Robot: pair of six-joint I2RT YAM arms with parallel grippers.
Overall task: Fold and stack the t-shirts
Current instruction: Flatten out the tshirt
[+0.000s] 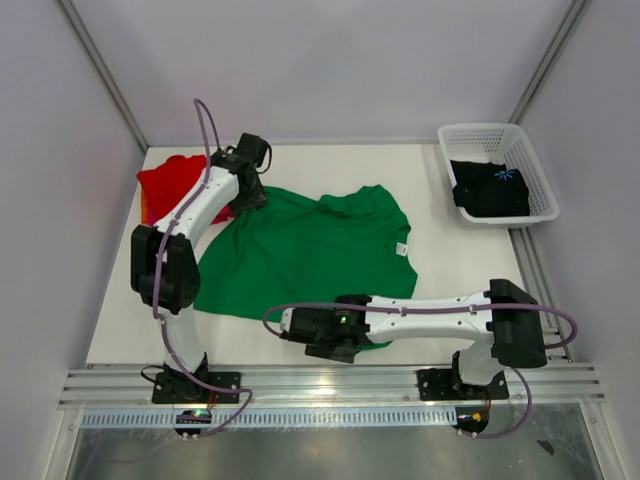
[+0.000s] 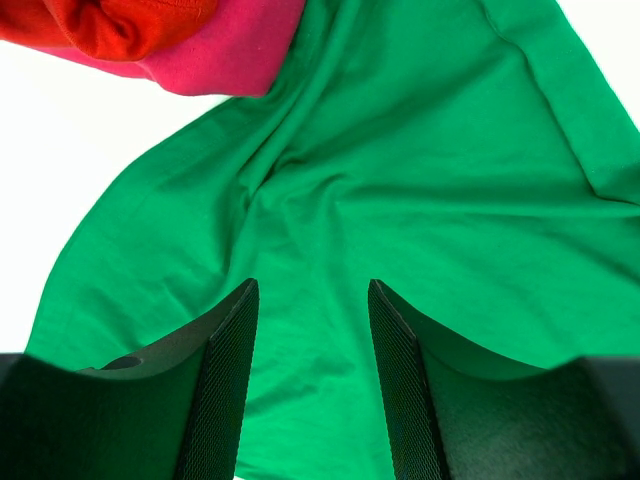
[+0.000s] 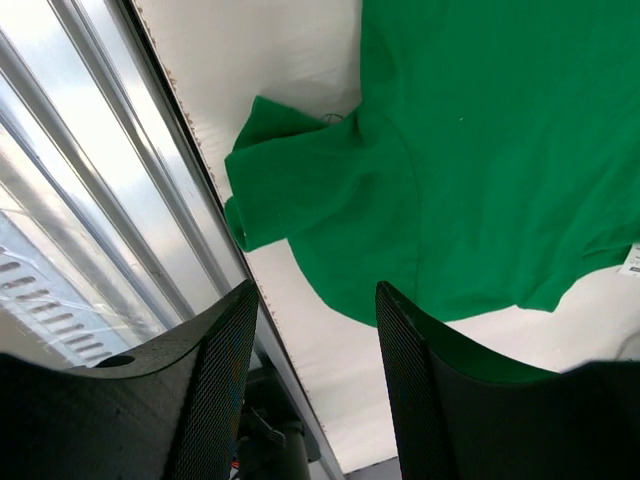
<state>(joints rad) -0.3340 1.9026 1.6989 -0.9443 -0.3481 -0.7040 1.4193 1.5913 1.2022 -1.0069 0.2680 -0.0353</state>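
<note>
A bright green t-shirt lies spread flat in the middle of the table. At the back left a red t-shirt is bunched on top of a magenta-pink one. A black t-shirt with a small blue print lies in the basket. My left gripper hovers open over the green shirt's far left part, with nothing between its fingers. My right gripper is open above the table's front edge, just short of the green shirt's near sleeve, and holds nothing.
A white lattice basket stands at the back right corner. Metal rails run along the table's front edge, below the right arm. Pale walls close in the left, back and right sides.
</note>
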